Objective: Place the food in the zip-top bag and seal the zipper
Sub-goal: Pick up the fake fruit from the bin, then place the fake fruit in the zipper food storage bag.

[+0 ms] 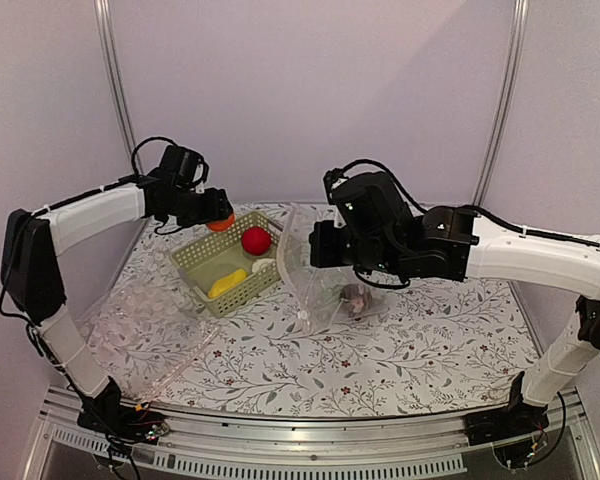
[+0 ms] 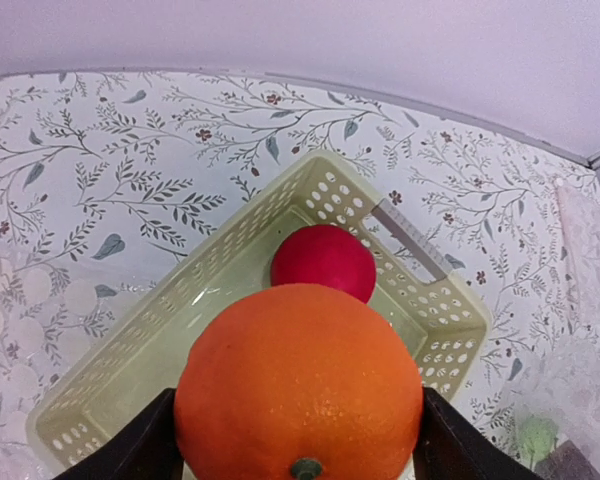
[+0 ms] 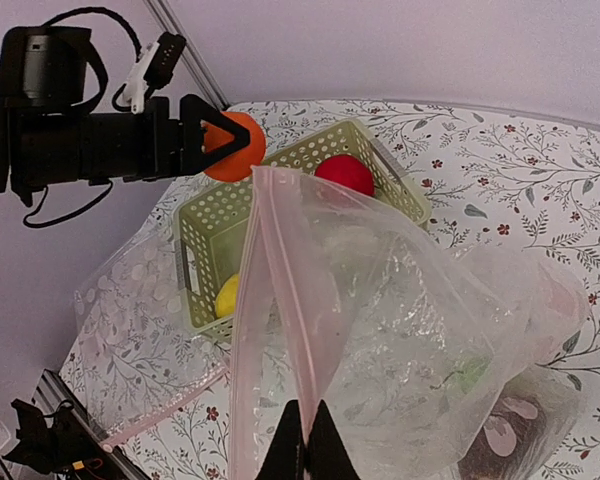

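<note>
Left arm's stretched out above the basket (image 1: 195, 262), its gripper (image 3: 225, 140) spread wide around the orange (image 2: 300, 385), up in the air. Right arm's bent in over the counter (image 1: 380, 360), its gripper (image 3: 307, 450) pinched tight on the bag's (image 3: 410, 320) zipper (image 3: 285, 290), mouth lifted beside the basket.

Left arm (image 1: 90, 215) extended toward rear, elbow high, jaws spread wide, clamping orange (image 2: 300, 385). Right arm (image 1: 540, 250) stretched leftward, wrist raised, jaws pinched tight on zip-top bag (image 3: 400, 330) edge.

Floral worktop (image 1: 430, 330): green basket (image 1: 242, 296) containing red ball (image 1: 256, 239), yellow piece (image 1: 227, 283), white piece (image 1: 263, 266). Left end effector (image 1: 218, 214) clamps orange (image 1: 220, 226) above basket's far edge. Right end effector (image 1: 314, 250) at upright clear bag (image 1: 325, 290).
</note>
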